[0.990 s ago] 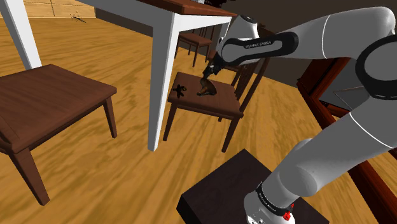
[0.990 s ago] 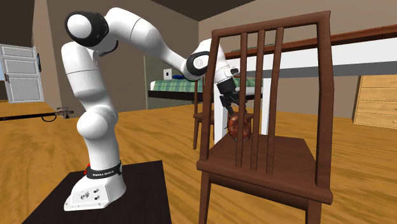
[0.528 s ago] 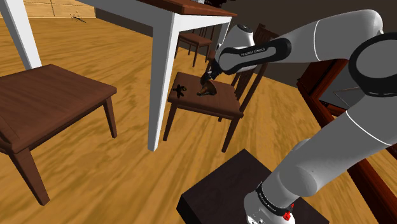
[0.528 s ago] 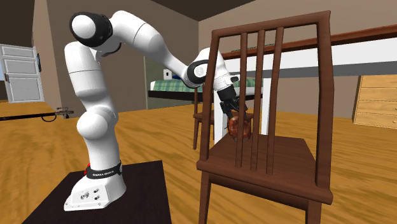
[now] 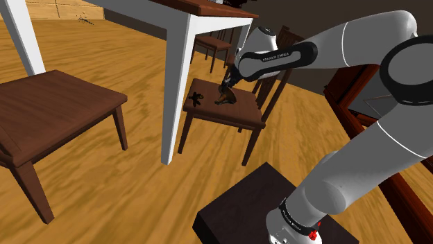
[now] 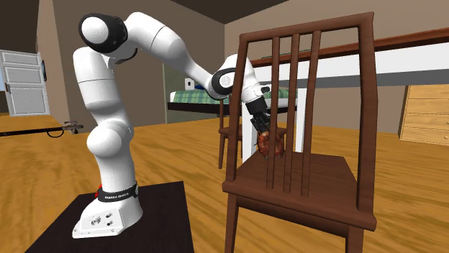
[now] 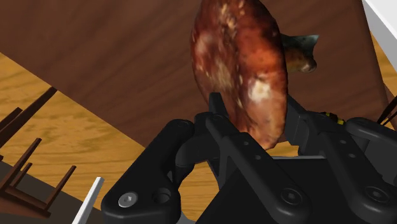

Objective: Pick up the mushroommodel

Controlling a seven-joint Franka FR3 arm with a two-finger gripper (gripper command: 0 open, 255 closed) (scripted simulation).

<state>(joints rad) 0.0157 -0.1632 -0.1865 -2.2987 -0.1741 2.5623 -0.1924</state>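
The mushroom model (image 7: 245, 70) is a reddish-brown mottled cap with a darker stem end, and it lies on the seat of a dark wooden chair (image 5: 243, 116). My black gripper (image 7: 254, 121) is shut on the cap, one finger on each side. In the shoulder view the gripper (image 5: 225, 90) reaches down onto the mushroom (image 5: 225, 100) near the middle of the seat. From the second exterior view, the mushroom (image 6: 270, 145) and the gripper (image 6: 263, 131) show partly behind the slats of the chair back (image 6: 295, 86).
A small dark object (image 5: 196, 97) lies on the seat's edge towards the shoulder view's left. A white table leg (image 5: 177, 83) stands close beside the chair. A dark wooden chair (image 5: 55, 104) stands at the left; another chair (image 5: 211, 45) stands behind.
The hand came down a little onto the mushroom, and the fingers have closed on its cap. The mushroom has not left the seat.
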